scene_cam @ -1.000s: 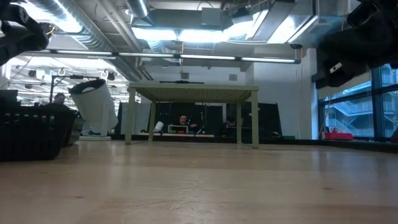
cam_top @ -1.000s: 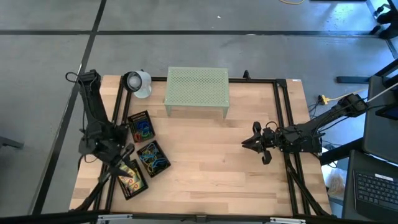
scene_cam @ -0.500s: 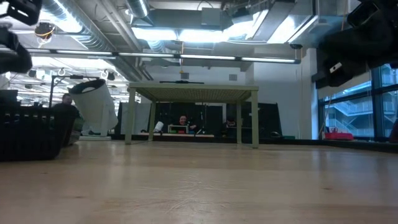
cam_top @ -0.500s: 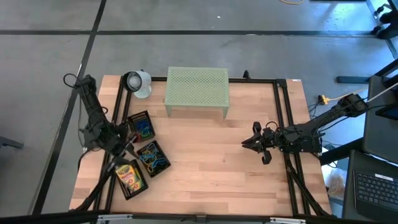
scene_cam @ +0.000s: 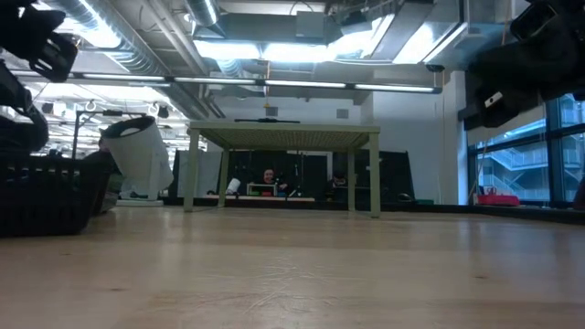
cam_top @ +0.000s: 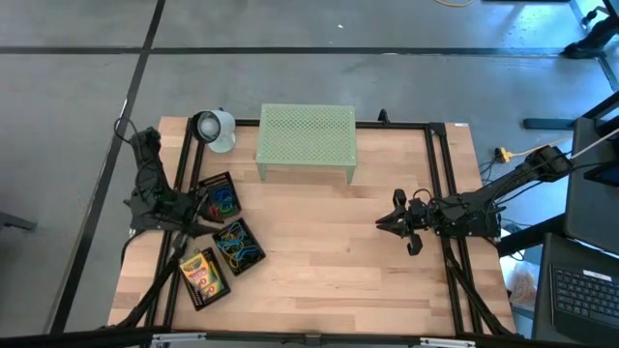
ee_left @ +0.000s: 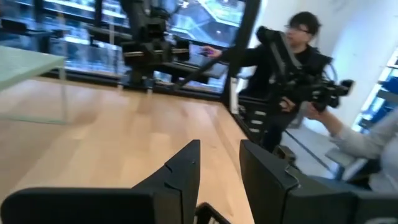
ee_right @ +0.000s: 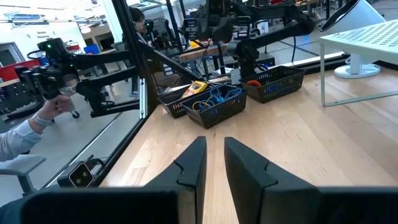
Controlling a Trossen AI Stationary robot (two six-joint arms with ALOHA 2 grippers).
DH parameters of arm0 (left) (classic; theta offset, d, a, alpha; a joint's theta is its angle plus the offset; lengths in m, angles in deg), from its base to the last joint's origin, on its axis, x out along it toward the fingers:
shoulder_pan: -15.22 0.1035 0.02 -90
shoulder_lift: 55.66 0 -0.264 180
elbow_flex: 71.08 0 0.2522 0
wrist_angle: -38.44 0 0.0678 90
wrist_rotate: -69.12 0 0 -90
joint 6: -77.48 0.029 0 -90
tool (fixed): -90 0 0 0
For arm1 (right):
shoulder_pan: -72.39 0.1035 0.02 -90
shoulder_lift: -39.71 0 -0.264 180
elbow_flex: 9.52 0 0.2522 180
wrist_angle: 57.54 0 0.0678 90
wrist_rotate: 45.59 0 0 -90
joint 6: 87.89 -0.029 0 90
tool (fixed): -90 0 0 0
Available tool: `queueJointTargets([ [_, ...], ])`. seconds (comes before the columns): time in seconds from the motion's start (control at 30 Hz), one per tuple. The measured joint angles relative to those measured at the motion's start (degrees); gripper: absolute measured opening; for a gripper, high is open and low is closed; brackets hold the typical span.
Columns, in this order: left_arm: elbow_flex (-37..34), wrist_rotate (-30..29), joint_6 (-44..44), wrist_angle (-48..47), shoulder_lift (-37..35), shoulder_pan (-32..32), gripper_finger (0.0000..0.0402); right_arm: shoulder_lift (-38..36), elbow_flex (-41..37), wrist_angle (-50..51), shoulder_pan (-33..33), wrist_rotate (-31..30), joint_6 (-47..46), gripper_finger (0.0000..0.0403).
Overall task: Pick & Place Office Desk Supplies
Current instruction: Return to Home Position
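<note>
Three black mesh trays sit at the table's left. The far one (cam_top: 221,197) holds green, blue and red rubber bands. The middle one (cam_top: 238,245) holds blue and yellow bands (ee_right: 217,98). The near one (cam_top: 203,276) holds a yellow-green crayon box (cam_top: 201,272) lying flat. My left gripper (cam_top: 198,213) hovers level at the left edge beside the trays, pointing toward the table's right, open with nothing between its fingers (ee_left: 219,177). My right gripper (cam_top: 387,221) waits at the right, pointing left, its fingers a narrow gap apart (ee_right: 214,163) with nothing between them.
A pale-green perforated stand (cam_top: 306,140) stands at the far middle, with a white cylinder-shaped object (cam_top: 215,129) to its left. Bare wood lies between the trays and my right gripper. A black frame rail (cam_top: 437,184) runs along the right. People stand beyond the table (ee_left: 292,62).
My left gripper has drawn back from over the near crayon tray toward the table's far edge and tipped up to point level. The crayon box, partly covered by the arm before, now shows whole in its tray. My right arm has kept still.
</note>
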State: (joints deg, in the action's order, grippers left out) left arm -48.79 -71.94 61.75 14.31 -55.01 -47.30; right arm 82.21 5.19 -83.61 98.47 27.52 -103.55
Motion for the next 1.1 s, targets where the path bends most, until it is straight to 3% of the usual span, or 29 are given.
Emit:
queueJointTargets([
  [0.27, -0.9, -9.2, -0.4, -2.1, -0.5, 0.0, 0.0103, 0.0, 0.0, 0.0, 0.0, 0.0, -0.1, 0.0061],
  [0.6, -3.8, -9.4, -5.0, -1.2, -0.2, 0.0, 0.0103, 0.0, 0.0, 0.1, 0.0, -1.8, 1.3, 0.0061],
  [1.1, -3.8, -9.4, 4.4, -1.3, -0.1, 0.0, 0.0103, 0.0, 0.0, 4.9, 0.0, -1.7, 1.3, 0.0062],
])
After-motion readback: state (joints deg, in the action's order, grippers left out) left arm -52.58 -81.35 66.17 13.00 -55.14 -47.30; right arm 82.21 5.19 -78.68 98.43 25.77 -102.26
